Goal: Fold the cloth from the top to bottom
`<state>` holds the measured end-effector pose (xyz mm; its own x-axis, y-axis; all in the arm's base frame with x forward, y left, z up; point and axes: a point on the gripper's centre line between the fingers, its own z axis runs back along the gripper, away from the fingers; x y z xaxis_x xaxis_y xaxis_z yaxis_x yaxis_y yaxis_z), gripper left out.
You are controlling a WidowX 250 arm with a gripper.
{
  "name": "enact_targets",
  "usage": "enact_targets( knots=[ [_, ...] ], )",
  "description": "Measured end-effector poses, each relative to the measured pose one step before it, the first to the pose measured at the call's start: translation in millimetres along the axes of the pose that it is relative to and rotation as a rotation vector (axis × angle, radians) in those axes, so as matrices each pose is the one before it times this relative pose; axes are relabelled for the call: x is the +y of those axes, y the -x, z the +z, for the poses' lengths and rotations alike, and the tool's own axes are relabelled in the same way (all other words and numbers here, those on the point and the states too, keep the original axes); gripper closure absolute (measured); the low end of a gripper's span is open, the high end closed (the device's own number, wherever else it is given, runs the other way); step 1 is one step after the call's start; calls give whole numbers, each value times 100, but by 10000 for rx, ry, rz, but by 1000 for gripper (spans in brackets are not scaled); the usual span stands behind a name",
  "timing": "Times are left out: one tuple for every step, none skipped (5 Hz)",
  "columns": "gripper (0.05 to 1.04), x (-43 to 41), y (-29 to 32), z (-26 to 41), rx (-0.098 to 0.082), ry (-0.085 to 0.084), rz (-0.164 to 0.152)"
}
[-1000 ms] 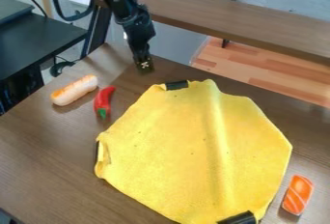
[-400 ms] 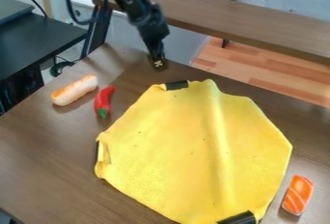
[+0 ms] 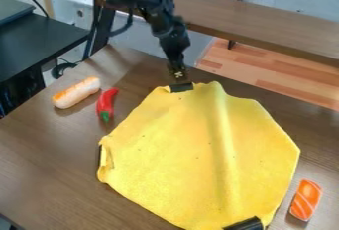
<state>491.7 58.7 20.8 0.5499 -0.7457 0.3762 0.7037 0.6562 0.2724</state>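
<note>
The cloth (image 3: pixel 179 154) lies spread on the table (image 3: pixel 39 164), unfolded, its outline roughly many-sided, with a soft ridge running down its right half. A black tab (image 3: pixel 181 87) sits at its top edge, another, the left tab (image 3: pixel 99 155), shows at the left edge, where the fabric is slightly tucked, and a bottom tab (image 3: pixel 245 224) at the lower edge.

Right at the top tab hangs the gripper (image 3: pixel 178 76), pointing down. Whether it is open or closed I cannot tell, nor whether it touches the tab. It has swung rightward over the last second, from beyond the table's stretch near the chilli to this spot, and has dipped a little since the previous frame. The cloth has not shifted in that time, so the fold has not begun; the move looks like lining up for a grasp on the top edge. Next it likely needs to pinch the tab, lift, and draw it over toward the bottom edge. A shallow pinch could slip off, or the whole cloth could slide along.

Farther out, the chilli (image 3: pixel 106 105) and the sausage (image 3: pixel 76 93) lie to the upper left of the cloth, and the sushi (image 3: pixel 307 200) lies beside its lower right edge.
</note>
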Motion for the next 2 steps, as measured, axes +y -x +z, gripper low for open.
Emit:
enact_targets(
  knots=[
    [83,101,-263,-1290,218,-115,166],
    [83,282,308,-1153,190,-47,213]
  ],
)
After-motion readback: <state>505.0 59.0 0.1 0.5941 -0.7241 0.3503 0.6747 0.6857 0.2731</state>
